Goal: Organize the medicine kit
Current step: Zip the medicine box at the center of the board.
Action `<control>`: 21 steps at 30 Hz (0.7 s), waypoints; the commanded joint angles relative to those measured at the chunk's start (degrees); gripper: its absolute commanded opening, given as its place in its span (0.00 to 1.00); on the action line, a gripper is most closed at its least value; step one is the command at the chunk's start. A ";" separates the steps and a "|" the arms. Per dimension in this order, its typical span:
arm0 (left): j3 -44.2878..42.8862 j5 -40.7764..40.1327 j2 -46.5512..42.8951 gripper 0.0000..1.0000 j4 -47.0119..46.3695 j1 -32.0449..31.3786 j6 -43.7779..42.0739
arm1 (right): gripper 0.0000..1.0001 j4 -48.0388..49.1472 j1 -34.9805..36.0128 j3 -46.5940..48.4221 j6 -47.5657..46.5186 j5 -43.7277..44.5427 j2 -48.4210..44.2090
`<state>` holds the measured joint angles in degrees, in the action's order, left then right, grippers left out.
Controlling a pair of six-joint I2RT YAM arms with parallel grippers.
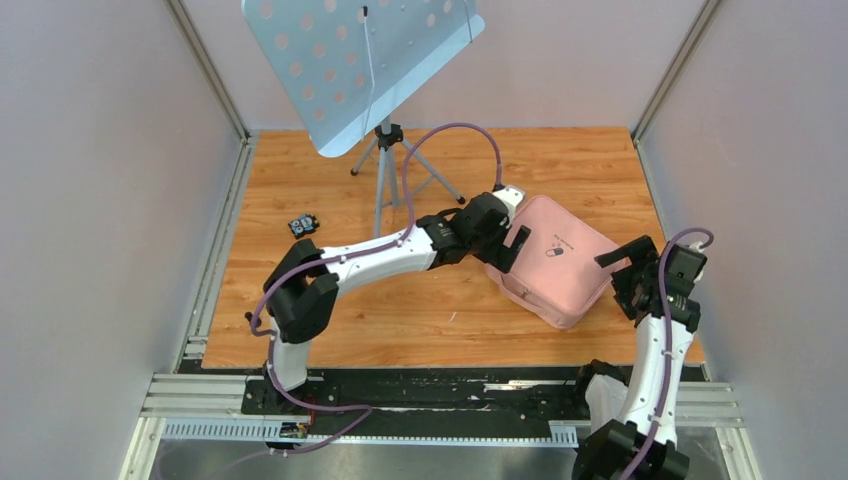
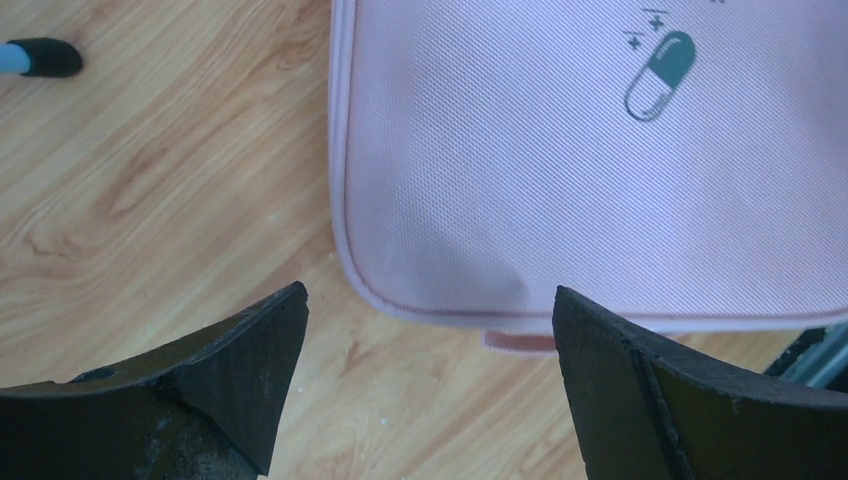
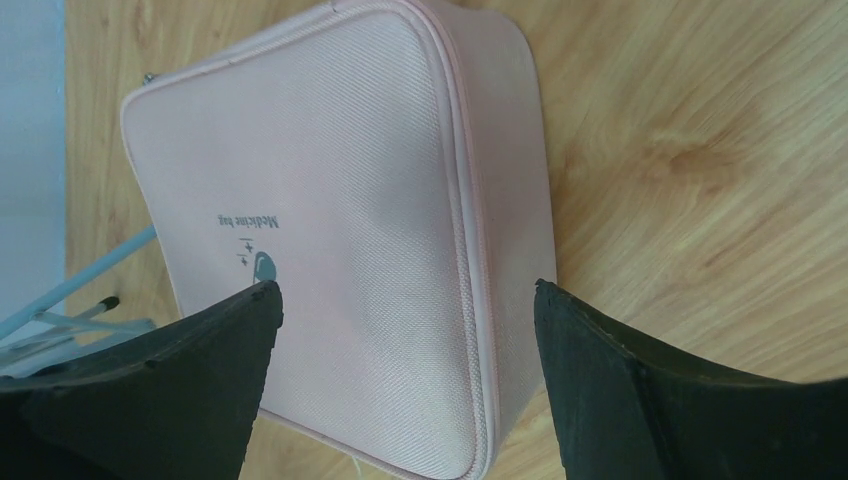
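Left end effector (image 1: 515,250) of mine hangs released, jaws spread wide, over the left corner of the pink soft rectangular zip medicine kit (image 1: 560,265), gripping nothing. From above, the kit lies flat and closed on the right half of the wooden bench (image 1: 400,310), turned on a slant, between my two end effectors. That top view shows the pale blue perforated metal music stand (image 1: 350,60) at the back and a small black object (image 1: 303,225) on the bench to the left.

My left wrist camera shows the left end effector (image 2: 430,293) above a rounded corner of the kit (image 2: 560,180), the dark pill logo (image 2: 660,75) up close, and one black-tipped stand foot (image 2: 40,57).

My right end effector (image 1: 622,278) sits at the kit's right edge. Its wrist camera shows the right end effector (image 3: 407,285) open as well, jaws straddling the kit (image 3: 340,230) without touching it, and shows the printed lettering (image 3: 250,222) and the seam along the side wall.
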<state>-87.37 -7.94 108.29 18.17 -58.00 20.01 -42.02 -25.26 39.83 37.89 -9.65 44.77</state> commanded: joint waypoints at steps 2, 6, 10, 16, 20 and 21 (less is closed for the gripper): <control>-5.46 5.45 4.97 1.00 -0.88 3.32 -1.88 | 0.93 7.23 -3.31 -2.96 0.54 -14.80 2.24; -6.52 10.32 6.89 1.00 -2.62 3.93 -2.76 | 0.93 9.91 -3.33 -2.22 -0.44 -18.56 7.37; -9.66 12.63 10.38 1.00 0.01 3.94 -2.79 | 0.93 13.03 -3.09 -0.28 -0.08 -20.10 11.97; -6.88 21.75 9.91 0.98 -3.40 3.83 -1.51 | 0.93 18.24 -2.07 4.93 1.09 -19.72 19.36; -2.90 24.21 7.75 0.97 -4.70 2.47 -0.53 | 0.93 22.52 -0.11 9.39 2.49 -19.46 27.54; -1.22 24.38 6.54 0.97 -4.72 1.34 -0.43 | 0.93 23.04 0.40 11.09 2.16 -19.20 29.94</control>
<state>-92.66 8.78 118.26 14.98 -53.06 18.85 -27.92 -27.57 44.95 37.71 -24.88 70.11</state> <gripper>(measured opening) 0.974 0.932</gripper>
